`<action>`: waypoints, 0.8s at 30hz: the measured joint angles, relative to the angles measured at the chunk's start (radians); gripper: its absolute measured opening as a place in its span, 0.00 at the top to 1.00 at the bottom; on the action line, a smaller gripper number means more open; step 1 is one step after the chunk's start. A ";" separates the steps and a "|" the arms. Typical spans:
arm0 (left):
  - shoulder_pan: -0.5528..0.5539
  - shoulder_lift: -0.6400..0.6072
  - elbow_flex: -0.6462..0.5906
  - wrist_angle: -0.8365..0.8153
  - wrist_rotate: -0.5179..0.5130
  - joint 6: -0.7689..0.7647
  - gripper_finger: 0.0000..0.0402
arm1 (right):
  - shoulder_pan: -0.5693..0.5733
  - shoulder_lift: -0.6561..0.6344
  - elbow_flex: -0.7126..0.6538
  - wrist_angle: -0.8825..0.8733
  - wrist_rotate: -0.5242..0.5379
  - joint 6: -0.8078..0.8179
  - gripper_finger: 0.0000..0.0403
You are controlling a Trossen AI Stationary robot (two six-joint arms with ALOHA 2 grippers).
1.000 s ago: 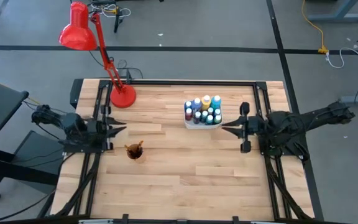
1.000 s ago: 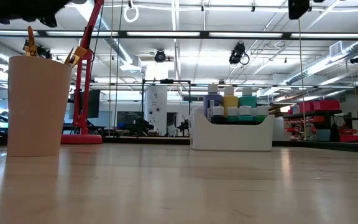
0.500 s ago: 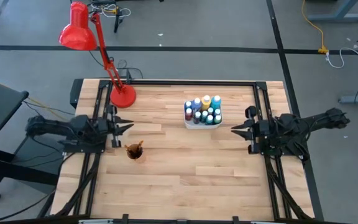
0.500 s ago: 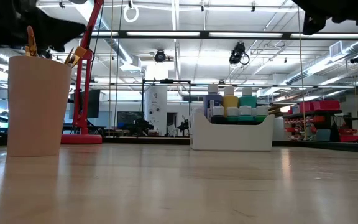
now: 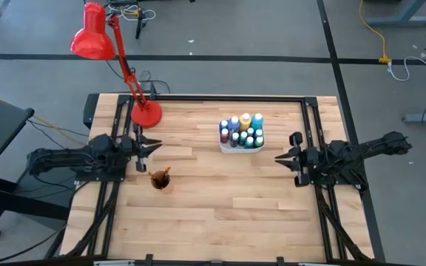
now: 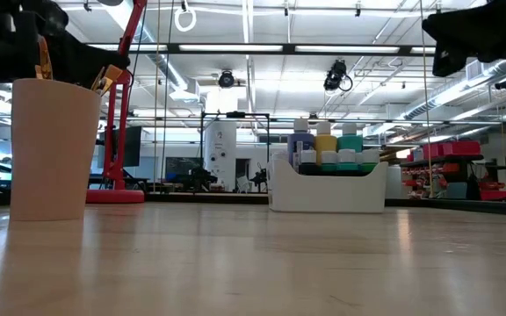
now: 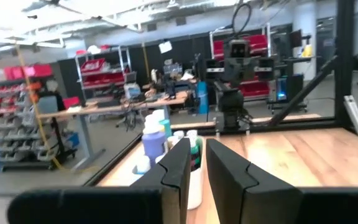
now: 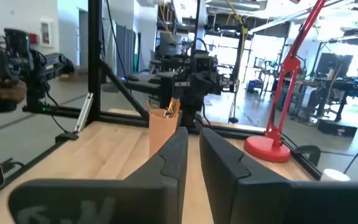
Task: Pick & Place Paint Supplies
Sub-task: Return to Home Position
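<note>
White tray [image 5: 240, 146] = my ref pt. Paint bottles [image 5: 242, 131] in it: one blue-violet, one yellow, rest mostly teal/green w/ some dark red, most w/ white caps; low view reads violet, yellow, teal above a white cap row. Table [image 5: 228, 207] under tray: pale blond wood, strip pattern w/ staggered joints. Left of tray, orange cup [image 5: 160, 182], more tan-peach in low view, w/ paintbrushes [image 6: 44, 60] showing gold bits on dark handles. Farther left of tray & behind it: lamp [image 5: 95, 37], bright red all over. My left gripper [image 5: 148, 148] & right gripper [image 5: 279, 157]: matte black, same as frame [image 5: 220, 97] round table. Floor [image 5: 272, 37] beyond: grey w/ dark lines.
</note>
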 joint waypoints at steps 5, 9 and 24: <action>0.027 0.000 0.000 -0.020 -0.009 -0.128 0.85 | 0.000 0.000 -0.059 0.059 0.000 0.012 0.88; 0.031 0.000 0.000 -0.038 -0.059 -0.155 0.85 | 0.000 0.000 -0.107 0.114 0.000 0.043 0.88; 0.031 0.000 -0.001 -0.036 -0.117 -0.133 0.85 | 0.000 0.000 -0.105 0.060 0.001 0.016 0.88</action>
